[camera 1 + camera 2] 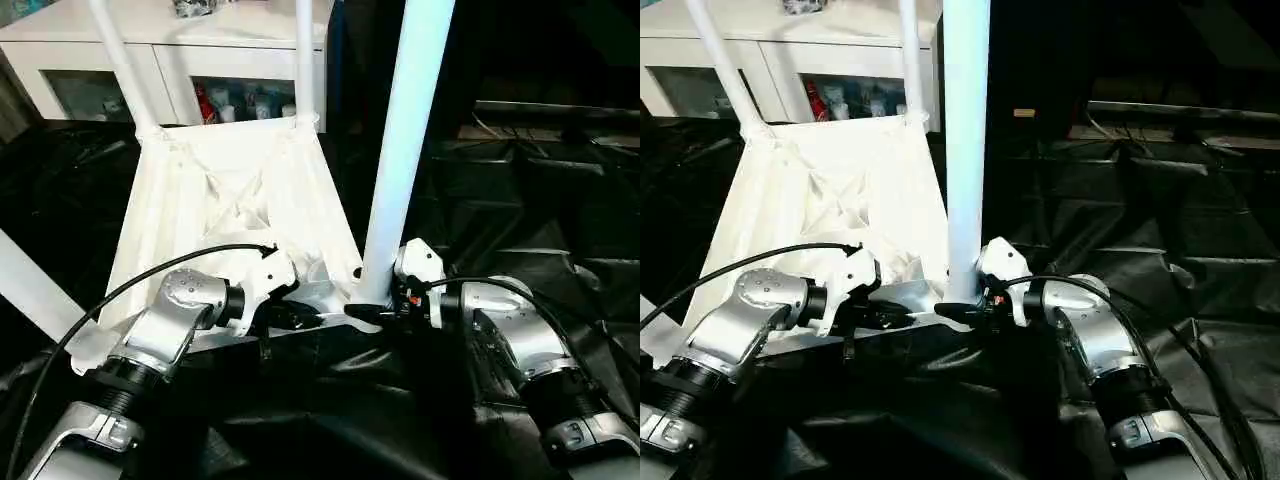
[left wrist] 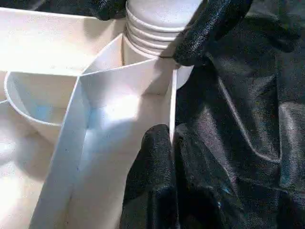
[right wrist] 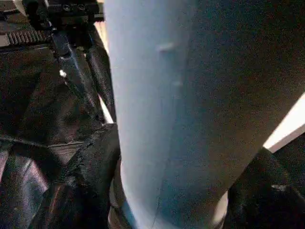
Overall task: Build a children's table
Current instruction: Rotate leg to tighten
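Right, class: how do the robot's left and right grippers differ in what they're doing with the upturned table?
The left gripper is shut on the table top's near rim; the right gripper has a finger on each side of the near leg at its base. The left pinches a thin wall; the right spans a thick tube. Both have black fingers.

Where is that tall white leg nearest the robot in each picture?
Left eye: near leg right of centre, standing in the tabletop corner.
Right eye: centre.
Left wrist: ribbed base.
Right wrist: broad column.
Shared landmark: right gripper at its base.
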